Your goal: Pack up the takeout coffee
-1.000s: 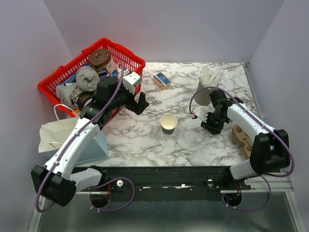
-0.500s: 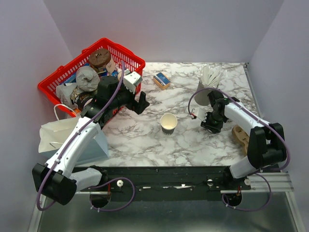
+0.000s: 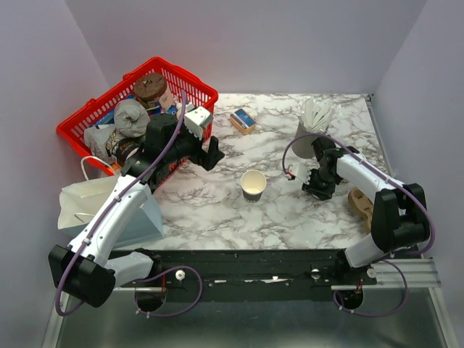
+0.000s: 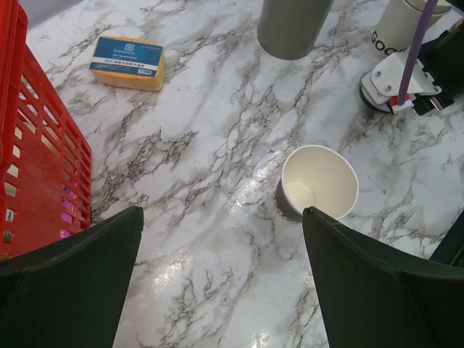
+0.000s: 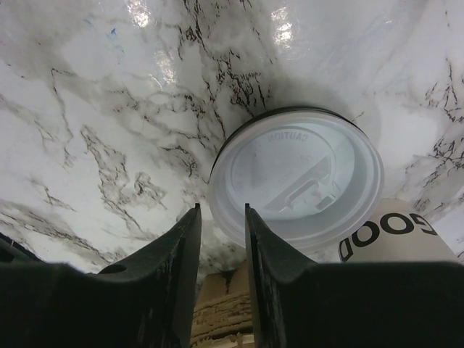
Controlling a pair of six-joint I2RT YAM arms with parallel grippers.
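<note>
Only r-wrist cam shows takeout coffee (image 5: pixel 297 181) lid, hidden in top cam.

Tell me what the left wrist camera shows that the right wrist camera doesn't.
Only the left wrist view shows the red plastic basket, the yellow block with a blue label, the lidless cream paper cup and a grey metal canister. Only the right wrist view shows the takeout coffee, its round white plastic lid facing the camera. Both show the marble tabletop and, it seems, the same cream cup printed GOOD.
</note>
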